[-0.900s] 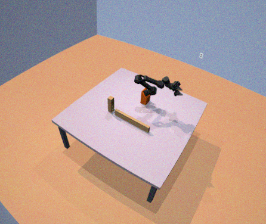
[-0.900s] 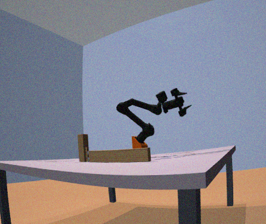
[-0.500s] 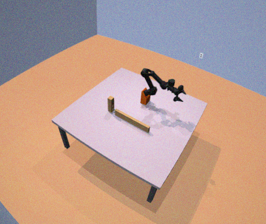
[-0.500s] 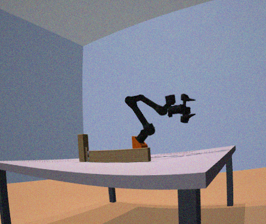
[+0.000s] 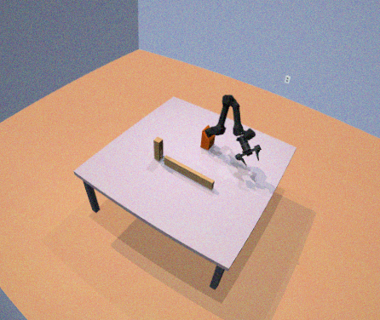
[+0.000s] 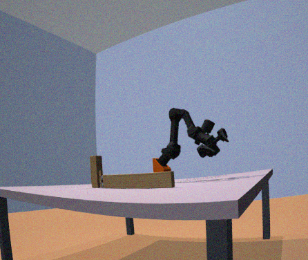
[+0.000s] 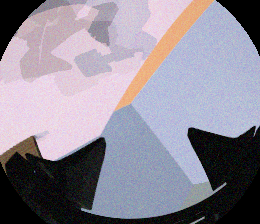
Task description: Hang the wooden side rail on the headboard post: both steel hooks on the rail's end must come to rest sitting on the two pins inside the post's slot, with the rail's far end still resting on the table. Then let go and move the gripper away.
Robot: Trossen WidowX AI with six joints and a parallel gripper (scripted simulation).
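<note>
In the top view, the headboard post [image 5: 158, 149] [image 6: 96, 171] stands upright on the table [image 5: 146, 195] [image 6: 136, 208], left of the frame's centre. In the exterior view it stands in the lower left. Immediately right of the post, the wooden side rail [image 5: 188, 174] [image 6: 139, 180] [image 7: 21, 152] lies lengthwise on the table, its near end just beside the post and its far end toward the lower centre of the top view. Engagement of the hooks with the pins cannot be determined at this size. The orange base [image 5: 206, 141] [image 6: 158, 166] is located behind the rail, near the centre of the top view. From it, the black arm [image 5: 223, 114] [image 6: 174, 128] rises and bends to the right. At its end, right of centre, the gripper [image 5: 250, 157] [image 6: 219, 146] [image 7: 148, 137] is raised above the table, apart from the rail. Its fingers are spread almost fully, with nothing between them.
</note>
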